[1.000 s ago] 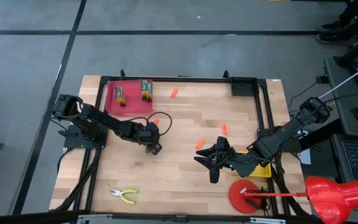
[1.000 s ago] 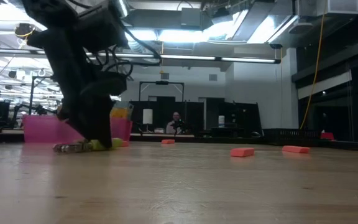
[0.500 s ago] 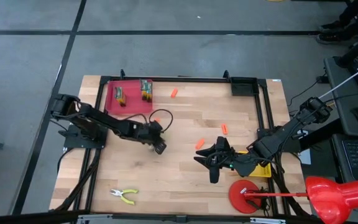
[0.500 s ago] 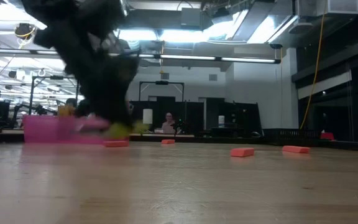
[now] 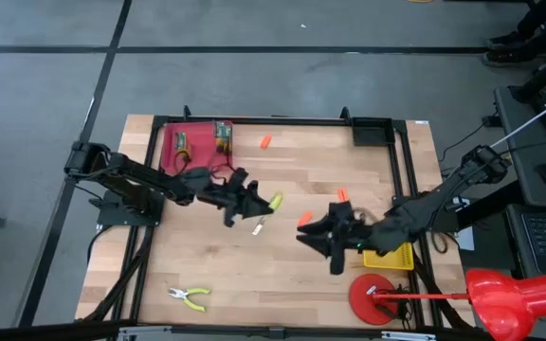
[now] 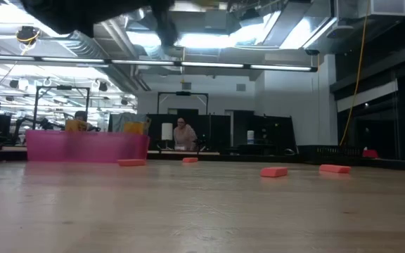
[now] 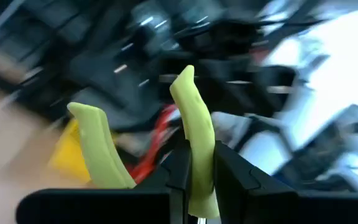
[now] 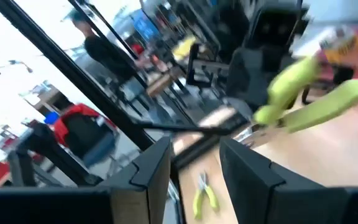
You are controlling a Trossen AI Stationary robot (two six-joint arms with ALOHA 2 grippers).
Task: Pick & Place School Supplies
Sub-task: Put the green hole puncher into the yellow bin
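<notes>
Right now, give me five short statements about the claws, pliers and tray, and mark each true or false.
1. The left claw grips pliers by one handle. True.
2. Both pliers lie on the table. False: only the second pliers lie there.
3. The right claw holds an orange piece. False: it is open and empty.
4. The pink tray holds two boxes. True.
5. The yellow basket sits on the tray. False: it is beside the right arm.

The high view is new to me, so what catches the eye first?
The left hand at the table's middle, lifted clear of the wood and shut on pliers with yellow-green handles. Facing it, the right hand is open. A second pair of pliers lies near the front edge; a pink tray sits at the back left corner.
</notes>
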